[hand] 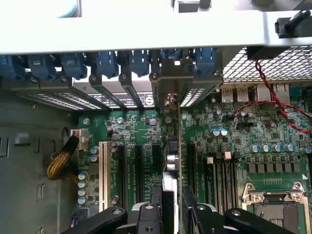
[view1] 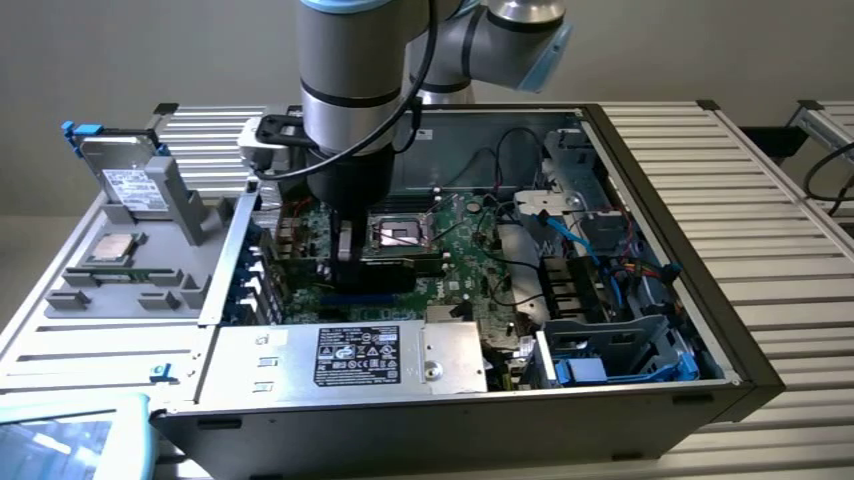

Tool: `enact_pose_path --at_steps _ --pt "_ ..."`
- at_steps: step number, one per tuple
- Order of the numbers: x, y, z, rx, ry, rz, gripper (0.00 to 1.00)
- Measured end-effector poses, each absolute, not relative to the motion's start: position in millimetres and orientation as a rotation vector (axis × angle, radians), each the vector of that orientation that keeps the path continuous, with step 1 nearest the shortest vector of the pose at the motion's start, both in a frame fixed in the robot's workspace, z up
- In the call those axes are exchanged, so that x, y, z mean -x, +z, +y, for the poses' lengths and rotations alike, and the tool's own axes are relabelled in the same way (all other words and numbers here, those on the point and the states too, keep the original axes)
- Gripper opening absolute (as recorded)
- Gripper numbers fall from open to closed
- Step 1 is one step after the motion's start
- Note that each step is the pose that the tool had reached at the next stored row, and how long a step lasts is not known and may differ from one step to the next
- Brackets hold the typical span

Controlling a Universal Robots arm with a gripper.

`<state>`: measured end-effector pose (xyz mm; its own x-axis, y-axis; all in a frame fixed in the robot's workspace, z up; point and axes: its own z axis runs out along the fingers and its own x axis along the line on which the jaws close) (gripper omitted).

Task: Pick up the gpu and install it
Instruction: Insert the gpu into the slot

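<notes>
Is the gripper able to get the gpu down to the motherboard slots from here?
Probably yes: the gripper holds the gpu edge-on above the motherboard, and the slots below look unobstructed.

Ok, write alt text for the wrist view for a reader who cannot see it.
Seen edge-on, a thin graphics card stands upright over the green motherboard inside an open computer case, held between the gripper fingers, its silver end bracket up against the row of rear slot covers with blue clips. Beside it are a white expansion slot and the processor socket.
</notes>
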<state>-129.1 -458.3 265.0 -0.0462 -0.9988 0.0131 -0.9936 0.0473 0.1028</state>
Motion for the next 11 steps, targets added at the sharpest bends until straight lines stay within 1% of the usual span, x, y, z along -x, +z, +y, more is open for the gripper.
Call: enact_pose_path --at_steps 11 --pt "128.5 263.0 -458.3 -2.112 -0.101 -2.213 0.28"
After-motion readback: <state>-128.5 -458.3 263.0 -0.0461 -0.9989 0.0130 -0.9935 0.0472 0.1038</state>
